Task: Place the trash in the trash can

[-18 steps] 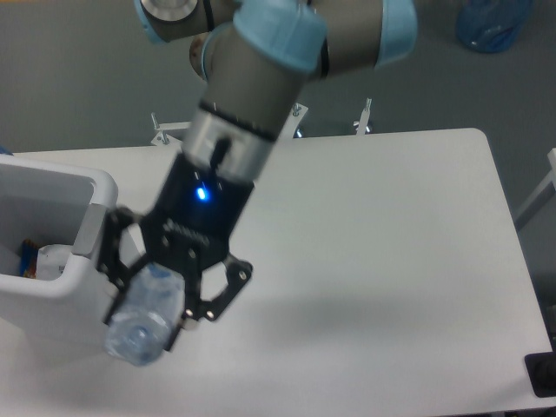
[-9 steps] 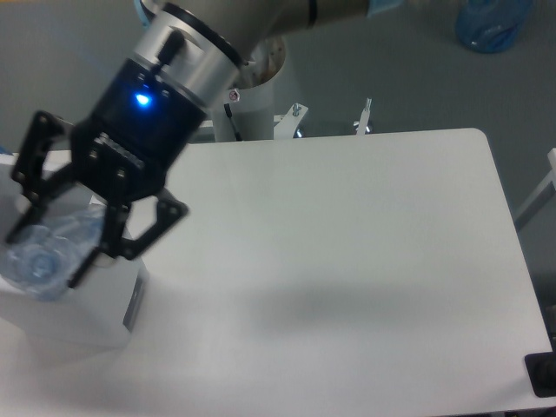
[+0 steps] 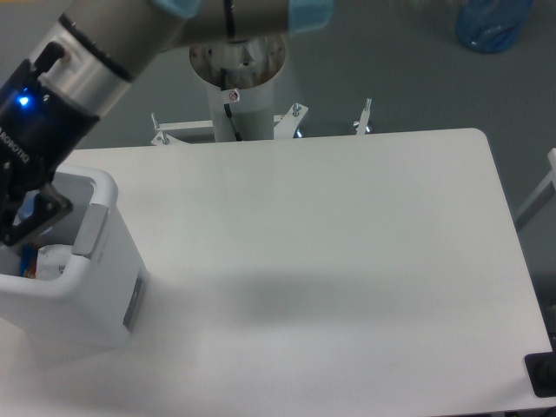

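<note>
Arm has swung left: a second ago the gripper (image 3: 19,217) was near the front corner of the trash can (image 3: 95,217) with the bottle clamped in it, half a second ago it was up over the rim, and now it sits above the can's opening at the far left edge of the shot. Most of the gripper is cut off by the frame, so I cannot tell whether the fingers have let go or are clamped. Bottle isn't clearly visible now; a bluish patch by the fingers could be it, too blurred to call. Whitish bag (image 3: 52,258) is down inside the can, next to something orange and blue I can't identify. My read: bottle is either over the opening or just dropped in, task close to done. Table (image 3: 347,261) shows only the arm's shadow.
</note>
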